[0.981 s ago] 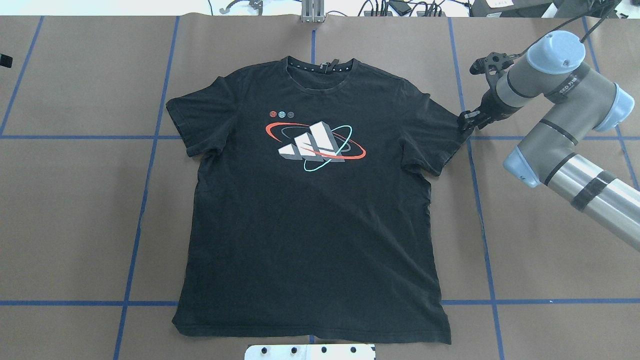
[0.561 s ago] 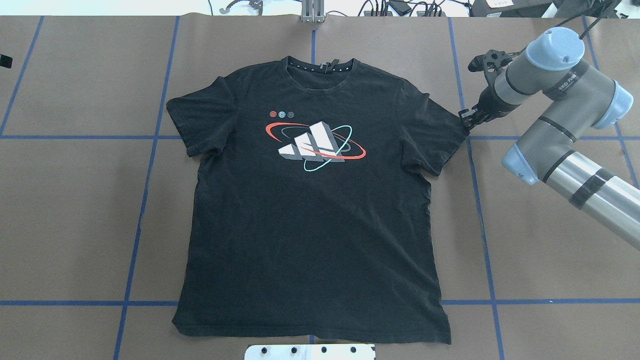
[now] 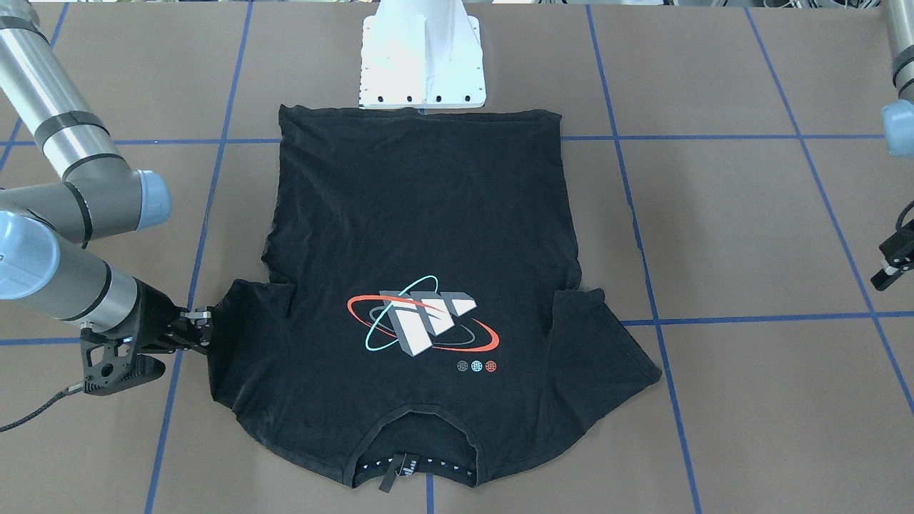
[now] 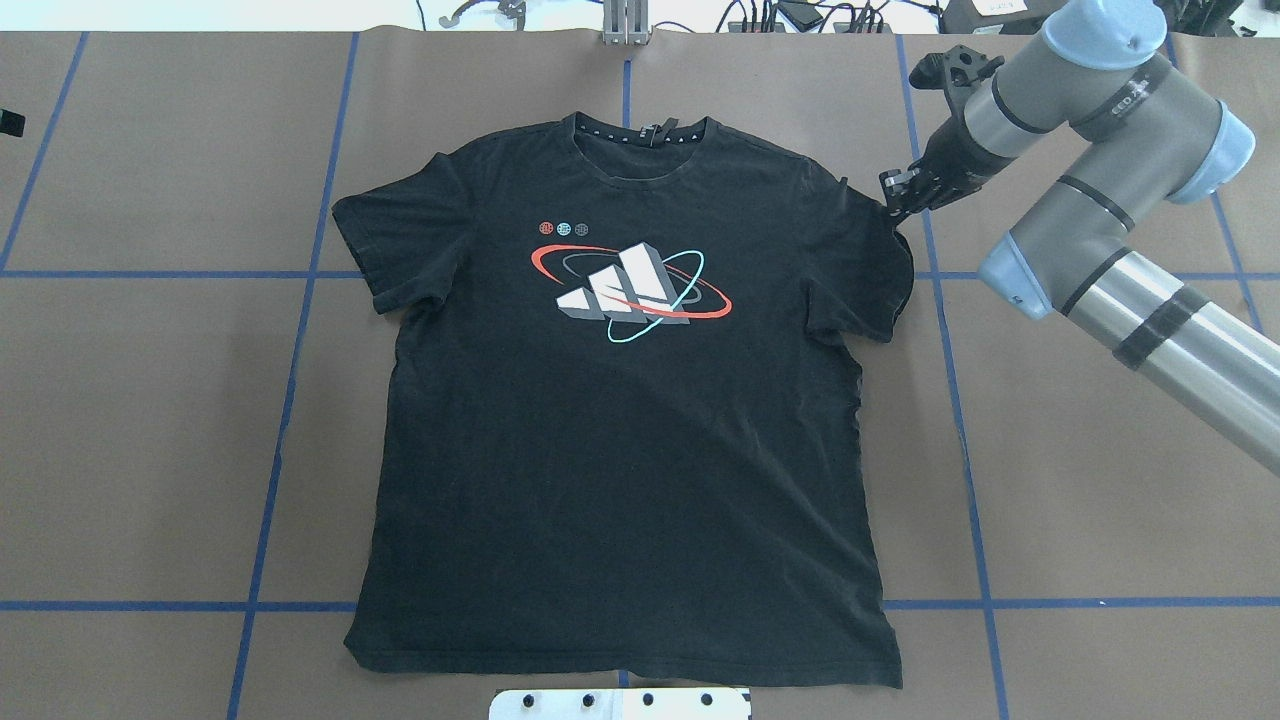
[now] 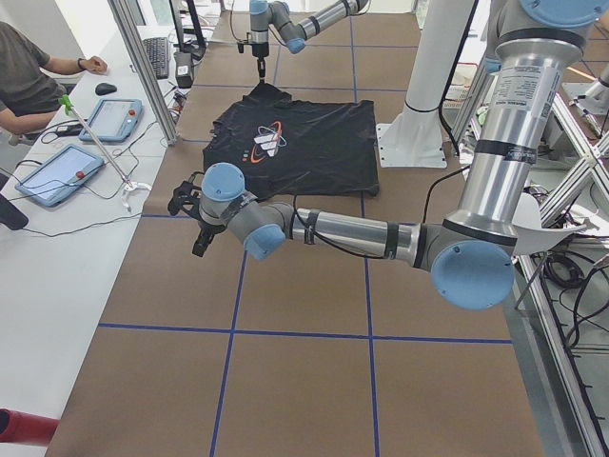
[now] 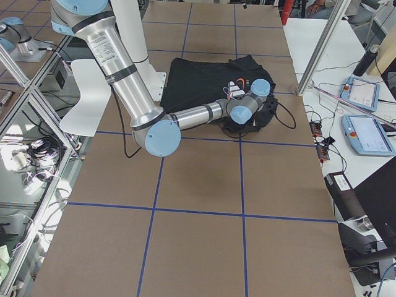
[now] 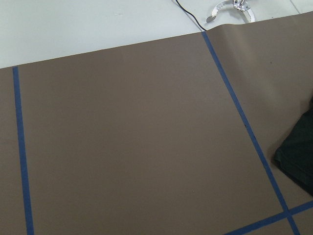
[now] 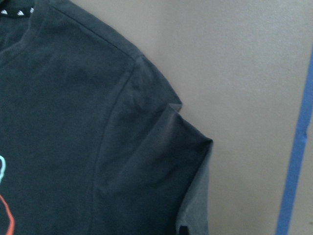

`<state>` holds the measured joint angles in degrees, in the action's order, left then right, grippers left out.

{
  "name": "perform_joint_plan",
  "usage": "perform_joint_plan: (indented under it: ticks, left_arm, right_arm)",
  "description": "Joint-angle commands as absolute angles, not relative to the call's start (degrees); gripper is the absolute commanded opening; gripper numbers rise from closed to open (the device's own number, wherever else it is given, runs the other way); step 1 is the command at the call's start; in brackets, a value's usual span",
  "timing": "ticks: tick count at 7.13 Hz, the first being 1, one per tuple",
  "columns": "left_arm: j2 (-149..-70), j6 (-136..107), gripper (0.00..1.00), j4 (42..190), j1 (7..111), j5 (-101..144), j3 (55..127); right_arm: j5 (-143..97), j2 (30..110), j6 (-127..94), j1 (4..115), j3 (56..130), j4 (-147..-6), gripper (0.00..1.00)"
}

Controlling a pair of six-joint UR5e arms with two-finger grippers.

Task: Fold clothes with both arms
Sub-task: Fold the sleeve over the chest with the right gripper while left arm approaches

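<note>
The black T-shirt (image 4: 620,450) lies flat on the brown table with its orbit graphic (image 4: 630,285) up and its collar at the far side. My right gripper (image 4: 897,198) is shut on the tip of the sleeve on its side and holds it raised and drawn in toward the shoulder. In the front-facing view the right gripper (image 3: 205,325) is at the sleeve's outer edge. The right wrist view shows that sleeve (image 8: 181,147) creased and folding. My left gripper (image 3: 892,264) hangs off to the side, well apart from the shirt (image 3: 428,214); I cannot tell if it is open.
The white pedestal base (image 3: 423,57) stands just behind the shirt's hem. Blue tape lines (image 4: 290,400) grid the brown table. Cables and gear (image 4: 800,15) lie along the far edge. An operator (image 5: 29,76) and tablets (image 5: 109,119) are at a side table.
My right gripper has moved up and inward toward the shoulder, dragging the sleeve tip with it, so the sleeve now bunches inward. The rest of the shirt has not moved.
</note>
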<state>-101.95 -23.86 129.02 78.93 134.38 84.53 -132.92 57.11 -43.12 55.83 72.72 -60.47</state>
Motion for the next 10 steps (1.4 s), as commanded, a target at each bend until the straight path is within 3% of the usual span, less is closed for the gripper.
perform_joint_plan:
  ticks: [1, 5, 9, 10]
  left_arm:
    - [-102.0, -23.6, 1.00, 129.0, 78.9, 134.4, 84.1]
    - [-102.0, -23.4, 1.00, 129.3, 78.9, 134.4, 83.9]
    - [-102.1, -24.1, 1.00, 129.6, 78.9, 134.3, 83.9]
    - [-102.1, -24.2, 1.00, 129.6, 78.9, 134.3, 84.0]
  right_arm:
    - [-132.7, 48.7, -48.0, 53.8, 68.1, -60.5, 0.00]
    - [-120.9, 35.6, -52.9, 46.9, 55.1, -60.4, 0.00]
    - [-111.1, 35.1, -53.2, 43.8, 53.4, -60.4, 0.00]
    - [-110.9, 35.2, -53.3, 43.8, 53.4, -60.2, 0.65]
